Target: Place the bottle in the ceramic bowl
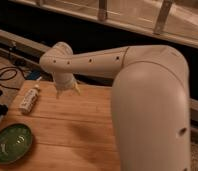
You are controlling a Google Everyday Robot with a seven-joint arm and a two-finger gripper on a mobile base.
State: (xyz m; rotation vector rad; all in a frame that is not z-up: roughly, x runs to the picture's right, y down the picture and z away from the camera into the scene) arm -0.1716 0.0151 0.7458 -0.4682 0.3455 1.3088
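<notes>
Table (77,135) layout.
Bottle (30,99) lay at left edge; ceramic bowl (11,143) before it; gripper (67,91) hung right of bottle.
</notes>
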